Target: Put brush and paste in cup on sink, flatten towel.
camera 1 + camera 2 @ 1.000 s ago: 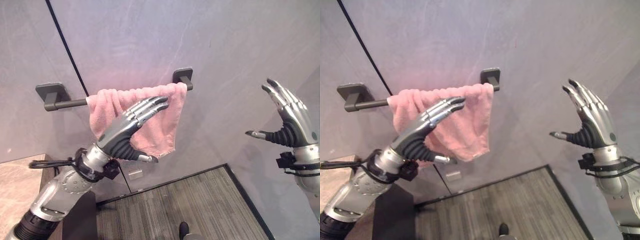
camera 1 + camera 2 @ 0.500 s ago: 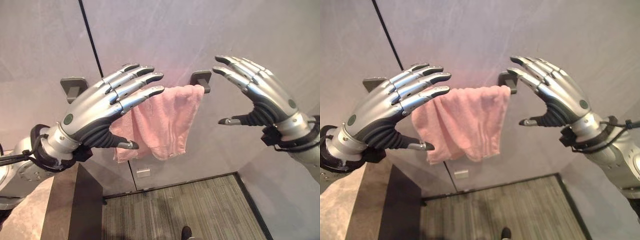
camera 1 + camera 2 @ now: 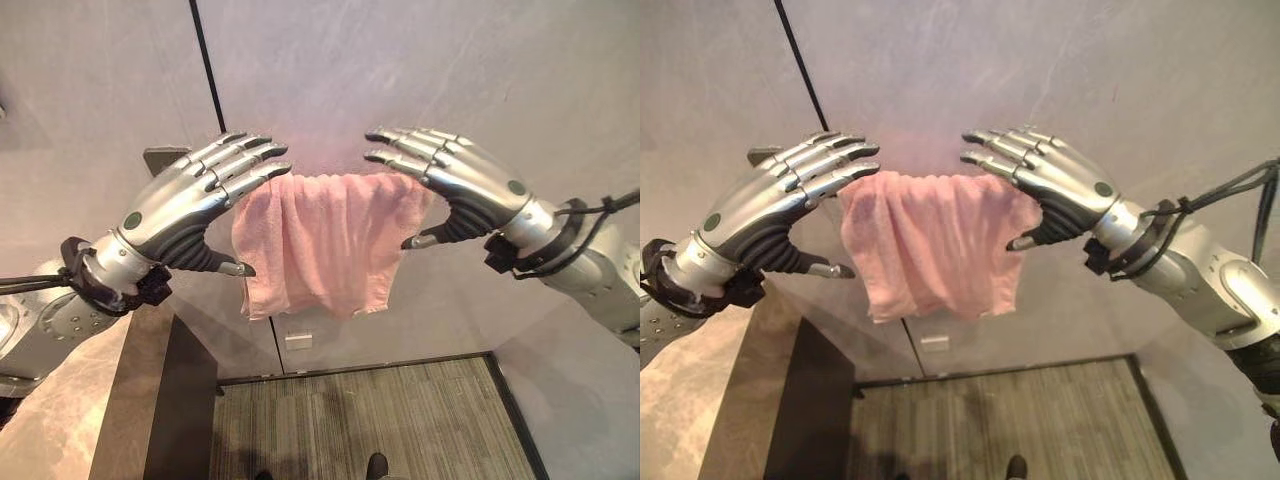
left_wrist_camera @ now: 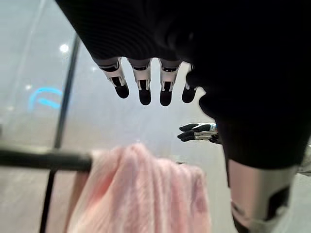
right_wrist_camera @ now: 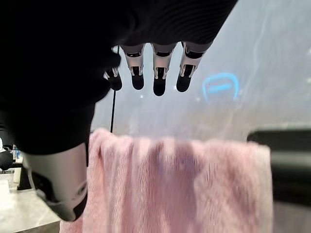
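Note:
A pink towel hangs bunched over a dark wall rail, its lower edge uneven. My left hand is raised at the towel's left end, fingers straight and spread just above the rail, thumb below. My right hand mirrors it at the right end, fingers stretched over the towel's top edge. Neither hand grips the cloth; in both wrist views the fingertips hover clear above it. The rail's left bracket shows past the left hand.
The grey wall with a dark vertical seam is right behind the towel. A beige counter with a dark side panel lies at the lower left. Grey striped flooring is below.
Both hands have closed in on the towel, the left reaching its left end and the right swinging in over its right end. The camera shifted, so the towel sits more central.

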Robot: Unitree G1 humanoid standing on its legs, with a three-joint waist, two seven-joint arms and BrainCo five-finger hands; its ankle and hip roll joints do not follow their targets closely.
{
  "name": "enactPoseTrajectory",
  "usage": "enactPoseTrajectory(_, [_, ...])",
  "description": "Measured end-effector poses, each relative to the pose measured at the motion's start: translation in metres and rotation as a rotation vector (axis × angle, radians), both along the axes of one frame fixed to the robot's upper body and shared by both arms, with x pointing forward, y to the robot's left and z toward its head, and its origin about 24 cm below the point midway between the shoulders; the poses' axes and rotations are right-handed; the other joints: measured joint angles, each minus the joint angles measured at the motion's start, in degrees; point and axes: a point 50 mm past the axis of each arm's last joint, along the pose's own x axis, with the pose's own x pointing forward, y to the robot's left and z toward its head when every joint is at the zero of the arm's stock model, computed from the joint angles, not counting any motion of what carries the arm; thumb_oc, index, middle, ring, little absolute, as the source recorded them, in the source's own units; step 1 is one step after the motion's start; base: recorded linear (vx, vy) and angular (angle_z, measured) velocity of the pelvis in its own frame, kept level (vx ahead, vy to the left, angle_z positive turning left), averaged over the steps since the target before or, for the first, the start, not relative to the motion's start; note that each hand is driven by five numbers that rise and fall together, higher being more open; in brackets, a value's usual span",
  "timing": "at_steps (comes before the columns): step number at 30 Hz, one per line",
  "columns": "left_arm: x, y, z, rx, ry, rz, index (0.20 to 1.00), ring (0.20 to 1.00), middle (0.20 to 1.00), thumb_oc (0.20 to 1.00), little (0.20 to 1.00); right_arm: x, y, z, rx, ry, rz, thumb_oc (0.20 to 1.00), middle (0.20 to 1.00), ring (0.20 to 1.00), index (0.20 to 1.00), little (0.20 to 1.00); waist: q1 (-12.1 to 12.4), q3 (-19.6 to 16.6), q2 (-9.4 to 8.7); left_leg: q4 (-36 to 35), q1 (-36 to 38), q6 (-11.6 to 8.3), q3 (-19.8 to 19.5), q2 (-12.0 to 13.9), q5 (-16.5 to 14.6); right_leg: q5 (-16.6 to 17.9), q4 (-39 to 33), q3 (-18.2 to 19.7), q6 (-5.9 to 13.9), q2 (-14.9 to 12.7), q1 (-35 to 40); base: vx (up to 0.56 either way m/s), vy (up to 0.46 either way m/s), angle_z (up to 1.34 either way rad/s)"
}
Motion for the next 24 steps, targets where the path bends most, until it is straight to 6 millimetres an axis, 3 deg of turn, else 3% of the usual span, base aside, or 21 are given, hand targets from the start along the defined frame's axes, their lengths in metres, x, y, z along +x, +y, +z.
enactPoseTrajectory(7, [0.009,0.011,-0.004,-0.069,0.049,0.061,1.000,1.000,1.000,1.000,1.000,0.005,0.006,0.001,0.039,0.006,0.005,1.000,1.000,1.000,1.000,1.000,0.06,0.38,0.17,0.00,-0.29,-0.06,0.33,0.07,0.04,0.00,0.00,0.21,0.00,0.08,-0.48,0.00,0.001,0.00])
enactPoseTrajectory(24, [0.010,-0.001,-0.006,-0.072,0.058,0.011,1.000,1.000,1.000,1.000,1.000,0.007,0.013,0.001,0.072,0.033,0.024,1.000,1.000,1.000,1.000,1.000,-0.66,1.49,-0.25,0.00,-0.25,-0.07,0.75,0.10,0.03,0.01,-0.01,0.81,0.00,0.15,-0.75,0.00,0.000,0.00])
